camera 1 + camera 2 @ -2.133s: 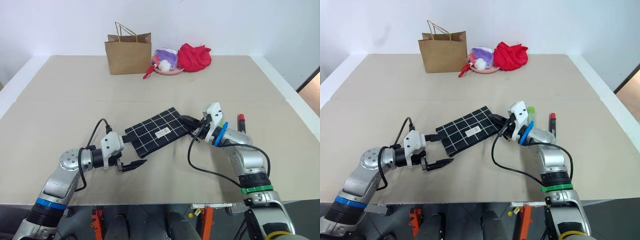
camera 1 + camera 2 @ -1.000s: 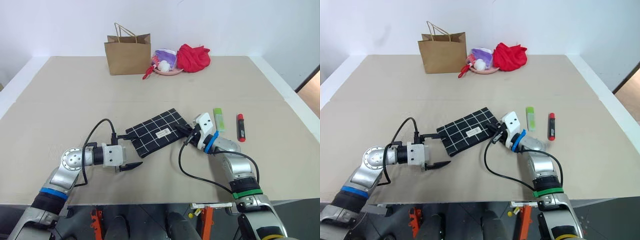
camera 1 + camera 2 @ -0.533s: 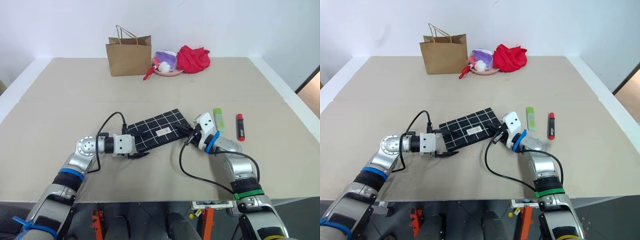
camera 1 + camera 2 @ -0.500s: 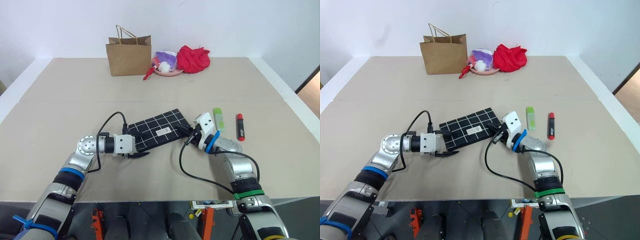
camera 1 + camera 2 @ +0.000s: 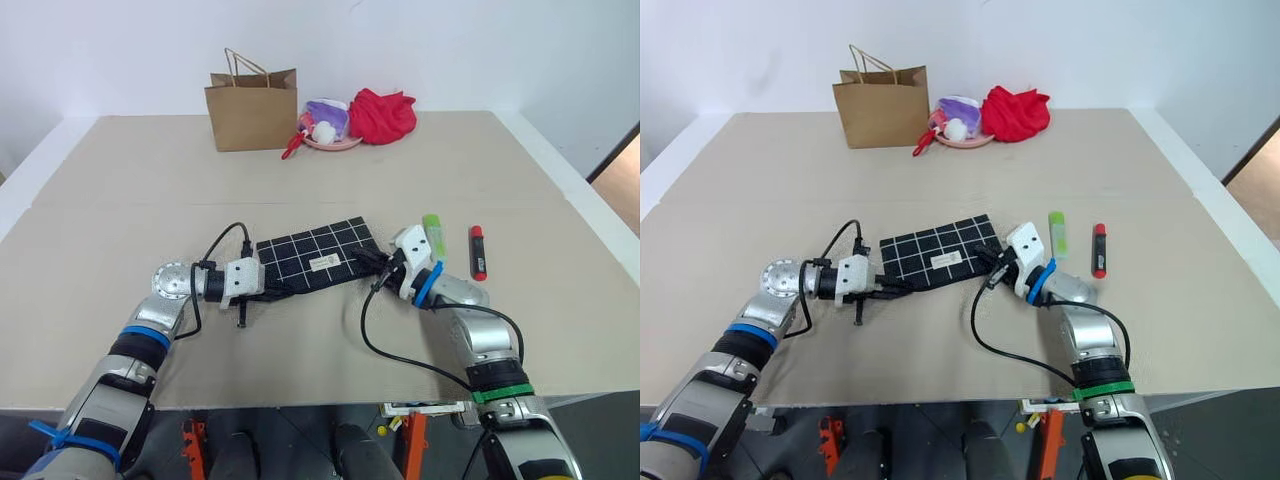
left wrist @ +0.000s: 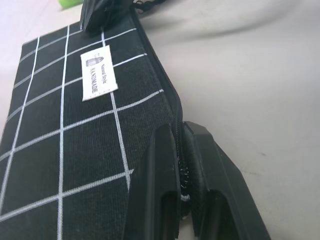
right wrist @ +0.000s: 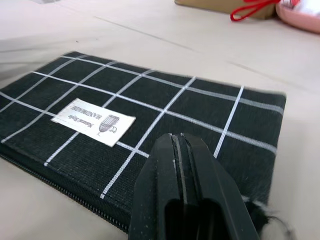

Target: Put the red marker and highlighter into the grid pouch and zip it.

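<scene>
The grid pouch (image 5: 318, 254) lies flat in the middle of the table, black with white lines and a white label (image 6: 98, 73). My left gripper (image 5: 275, 289) is shut on its near left edge, pinching the zipper seam (image 6: 176, 131) between both fingers. At the pouch's right end, my right gripper (image 5: 369, 263) is shut on the corner by the zipper; its fingers (image 7: 165, 165) press tight together. The light green highlighter (image 5: 433, 228) lies just right of the right gripper. Further right, the red marker (image 5: 477, 253) lies parallel to it, red cap pointing away.
A brown paper bag (image 5: 252, 108) stands at the table's far edge. Beside it are a pink dish (image 5: 330, 128) of small items and a red cloth (image 5: 384, 113). Black cables loop from both wrists over the table.
My left gripper has moved right to the pouch's near left edge and shut on it. The pouch has turned a little squarer to me. The right gripper has stayed at its corner.
</scene>
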You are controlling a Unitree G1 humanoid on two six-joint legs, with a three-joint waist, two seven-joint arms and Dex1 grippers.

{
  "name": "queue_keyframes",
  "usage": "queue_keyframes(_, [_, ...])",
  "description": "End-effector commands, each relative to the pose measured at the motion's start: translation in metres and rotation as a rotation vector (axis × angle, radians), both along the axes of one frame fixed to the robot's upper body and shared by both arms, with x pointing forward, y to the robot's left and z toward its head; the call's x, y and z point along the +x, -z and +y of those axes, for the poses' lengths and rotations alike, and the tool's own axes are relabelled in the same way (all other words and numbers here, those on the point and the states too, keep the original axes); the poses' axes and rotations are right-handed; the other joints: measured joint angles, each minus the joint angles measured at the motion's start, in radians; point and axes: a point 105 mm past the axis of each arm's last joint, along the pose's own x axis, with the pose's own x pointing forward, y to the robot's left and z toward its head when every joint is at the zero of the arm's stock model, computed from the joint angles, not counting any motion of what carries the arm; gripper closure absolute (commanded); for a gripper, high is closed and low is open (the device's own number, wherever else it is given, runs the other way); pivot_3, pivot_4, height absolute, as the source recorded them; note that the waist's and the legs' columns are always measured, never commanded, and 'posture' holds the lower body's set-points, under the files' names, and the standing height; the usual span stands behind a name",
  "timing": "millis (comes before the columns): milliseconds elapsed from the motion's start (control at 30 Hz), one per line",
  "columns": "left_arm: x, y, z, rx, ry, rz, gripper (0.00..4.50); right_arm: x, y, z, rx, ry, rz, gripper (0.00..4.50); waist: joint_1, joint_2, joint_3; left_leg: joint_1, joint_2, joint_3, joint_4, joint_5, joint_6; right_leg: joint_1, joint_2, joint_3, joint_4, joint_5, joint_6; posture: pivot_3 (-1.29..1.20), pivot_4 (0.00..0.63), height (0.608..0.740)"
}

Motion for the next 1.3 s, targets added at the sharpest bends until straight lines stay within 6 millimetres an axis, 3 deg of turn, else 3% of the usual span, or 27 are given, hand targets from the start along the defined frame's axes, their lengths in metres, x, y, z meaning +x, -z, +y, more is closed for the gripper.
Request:
queue_keyframes(33, [-0.002, -0.028, 0.004, -0.111, 0.003, 0.094, 4.5, -0.02, -0.053, 0.001, 0.113, -0.086, -0.125, 3.85, 0.0, 0.0, 0.0, -0.001, 0.0, 0.0, 0.0, 0.0, 0.0, -0.001, 0.0, 0.0, 0.0, 0.0, 0.0, 0.0, 0.15, 0.74])
queue_keyframes(133, [-0.006, -0.04, 0.005, -0.145, 0.013, 0.134, 4.5, -0.034, -0.068, -0.006, 0.104, -0.098, -0.186, 2.76, 0.002, 0.0, 0.0, -0.004, 0.0, -0.003, 0.0, 0.0, -0.001, -0.001, 0.0, -0.002, 0.0, -0.002, 0.001, 0.0, 0.15, 0.74])
queue_keyframes(233, [-0.011, -0.047, 0.006, -0.162, 0.025, 0.151, 4.5, -0.049, -0.072, -0.018, 0.083, -0.105, -0.204, 1.27, 0.004, 0.0, 0.0, -0.004, 0.0, -0.008, 0.0, -0.001, -0.001, 0.0, 0.0, -0.007, 0.0, -0.004, -0.002, 0.0, 0.15, 0.74])
queue_keyframes(300, [-0.018, -0.052, 0.006, -0.174, 0.038, 0.152, 4.5, -0.061, -0.046, -0.041, 0.046, -0.033, -0.126, 0.79, 0.007, 0.0, 0.0, -0.004, 0.0, -0.009, 0.0, -0.001, -0.001, 0.0, 0.0, -0.009, 0.0, -0.004, -0.003, 0.0, 0.15, 0.74])
queue_keyframes(367, [-0.022, -0.052, 0.005, -0.177, 0.038, 0.151, 4.5, -0.068, -0.035, -0.05, 0.05, -0.004, -0.086, 0.04, 0.013, 0.0, 0.0, -0.004, 0.0, -0.012, 0.0, -0.001, -0.001, 0.002, 0.0, -0.012, 0.0, -0.006, -0.005, 0.0, 0.15, 0.74])
queue_keyframes(667, [-0.031, -0.052, 0.003, -0.182, 0.03, 0.155, 4.5, -0.073, -0.021, -0.051, 0.079, 0.021, -0.06, 0.04, 0.008, 0.001, 0.001, -0.002, 0.0, -0.013, 0.002, 0.0, -0.001, 0.003, 0.0, -0.014, 0.002, -0.007, -0.01, 0.0, 0.15, 0.74])
queue_keyframes(800, [-0.033, -0.052, 0.002, -0.182, 0.031, 0.153, 4.5, -0.072, -0.034, -0.033, 0.107, -0.044, -0.119, 0.04, 0.008, 0.001, 0.001, -0.003, 0.0, -0.013, 0.004, 0.0, -0.001, 0.003, -0.001, -0.014, 0.002, -0.006, -0.01, 0.0, 0.15, 0.74])
queue_keyframes(1000, [-0.035, -0.054, -0.001, -0.19, 0.036, 0.15, 4.5, -0.071, -0.03, -0.026, 0.091, -0.069, -0.14, 0.04, 0.011, 0.001, 0.001, -0.004, 0.0, -0.014, 0.003, 0.0, -0.001, 0.003, -0.001, -0.015, 0.002, -0.006, -0.007, 0.0, 0.15, 0.74])
queue_keyframes(1133, [-0.035, -0.054, -0.001, -0.196, 0.03, 0.151, 4.5, -0.071, -0.028, -0.026, 0.073, -0.071, -0.147, 1.77, 0.017, 0.001, 0.001, -0.004, 0.0, -0.014, 0.003, 0.0, -0.001, 0.003, 0.0, -0.015, 0.002, -0.006, -0.006, 0.0, 0.15, 0.74])
queue_keyframes(1300, [-0.035, -0.056, -0.001, -0.205, 0.027, 0.152, 4.5, -0.073, -0.023, -0.029, 0.042, -0.072, -0.158, 4.41, 0.018, 0.001, 0.001, -0.004, 0.0, -0.014, 0.003, 0.0, -0.001, 0.003, 0.0, -0.015, 0.002, -0.006, -0.007, 0.0, 0.15, 0.74])
